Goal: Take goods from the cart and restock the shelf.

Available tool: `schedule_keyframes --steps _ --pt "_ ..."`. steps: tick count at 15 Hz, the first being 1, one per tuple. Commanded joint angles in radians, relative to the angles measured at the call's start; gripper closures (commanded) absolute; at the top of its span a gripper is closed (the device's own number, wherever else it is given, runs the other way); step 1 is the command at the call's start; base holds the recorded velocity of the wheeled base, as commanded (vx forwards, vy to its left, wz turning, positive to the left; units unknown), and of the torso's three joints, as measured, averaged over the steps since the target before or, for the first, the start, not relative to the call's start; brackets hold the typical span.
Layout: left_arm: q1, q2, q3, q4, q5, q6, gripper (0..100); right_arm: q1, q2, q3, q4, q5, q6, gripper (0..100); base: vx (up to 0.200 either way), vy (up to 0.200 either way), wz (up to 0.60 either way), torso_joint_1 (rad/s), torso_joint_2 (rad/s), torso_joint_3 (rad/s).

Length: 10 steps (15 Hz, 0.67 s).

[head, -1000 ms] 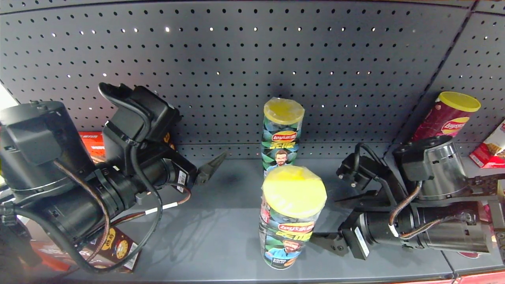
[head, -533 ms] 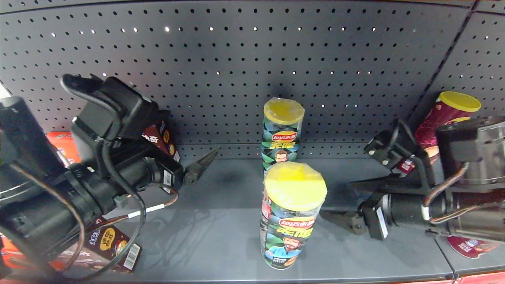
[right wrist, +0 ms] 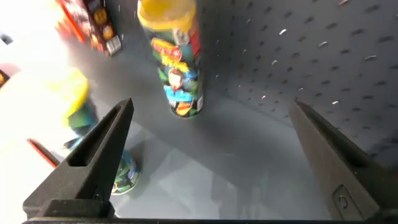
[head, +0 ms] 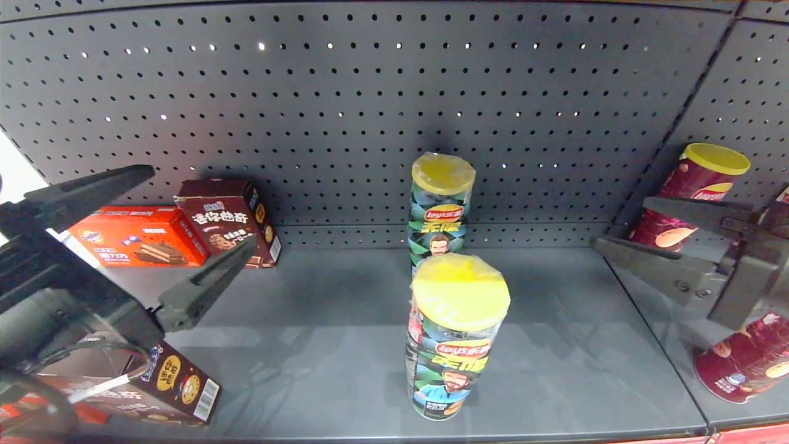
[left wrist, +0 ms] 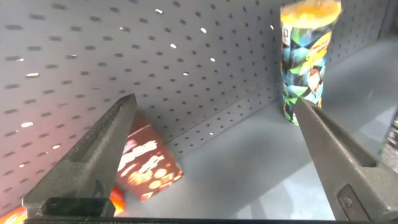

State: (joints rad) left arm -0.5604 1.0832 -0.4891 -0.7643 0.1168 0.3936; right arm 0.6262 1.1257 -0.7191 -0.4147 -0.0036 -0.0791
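Front can [head: 459, 336] apart from left gripper [head: 202, 205]

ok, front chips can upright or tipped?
Upright: the front chips can stands on its base on the shelf, lid on top.

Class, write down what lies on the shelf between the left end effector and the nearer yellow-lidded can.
Nothing: in the head view, only bare grey shelf separates the left end effector from the nearer can.
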Motion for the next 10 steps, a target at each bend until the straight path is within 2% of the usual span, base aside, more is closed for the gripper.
schedule_keyframes --steps 1,6,8,10 --pt "-0.003 -0.152 0.066 -0.001 0.001 -0.002 0 -0.005 -0.172 0.073 -0.006 -0.001 -0.008 0 0.000 0.000 0.00 0.000 0.00 0.000" --pt "-0.003 -0.287 0.121 0.000 0.057 0.001 0 -0.008 -0.368 0.184 0.002 -0.027 -0.027 0 0.000 0.000 0.00 0.000 0.00 0.000" --pt "0.001 -0.342 0.153 0.005 0.057 0.004 0 -0.013 -0.439 0.222 0.008 -0.035 -0.037 0 0.000 0.000 0.00 0.000 0.00 0.000" --pt "0.002 -0.419 0.161 0.068 0.058 0.014 0 -0.013 -0.520 0.267 0.036 -0.039 -0.041 0 0.000 0.000 0.00 0.000 0.00 0.000"
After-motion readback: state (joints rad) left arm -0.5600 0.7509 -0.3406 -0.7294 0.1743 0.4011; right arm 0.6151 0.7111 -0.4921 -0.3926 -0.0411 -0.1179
